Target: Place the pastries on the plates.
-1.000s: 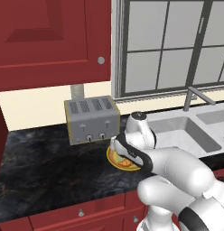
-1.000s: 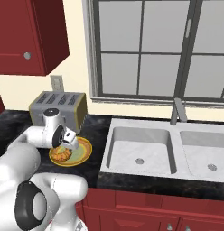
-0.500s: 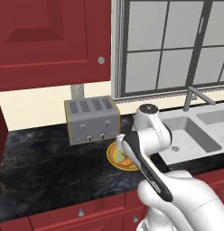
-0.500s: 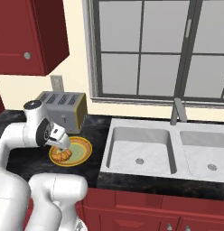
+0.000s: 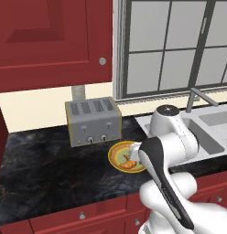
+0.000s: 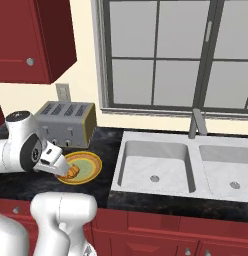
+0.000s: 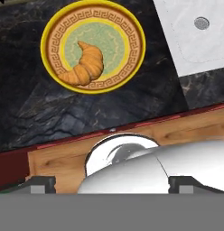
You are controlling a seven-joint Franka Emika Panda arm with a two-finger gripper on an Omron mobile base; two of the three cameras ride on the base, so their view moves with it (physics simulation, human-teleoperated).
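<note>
The croissant lies on the plate. The plate sits on the counter, before the toaster and left of the sink.

The counter is black stone with pale grey veins, above red cabinet fronts. A silver four-slot toaster stands on it near the back wall. Just in front of the toaster lies a round plate with a yellow-orange patterned rim and a pale green centre. A white double sink is set into the counter beside the plate.
</note>
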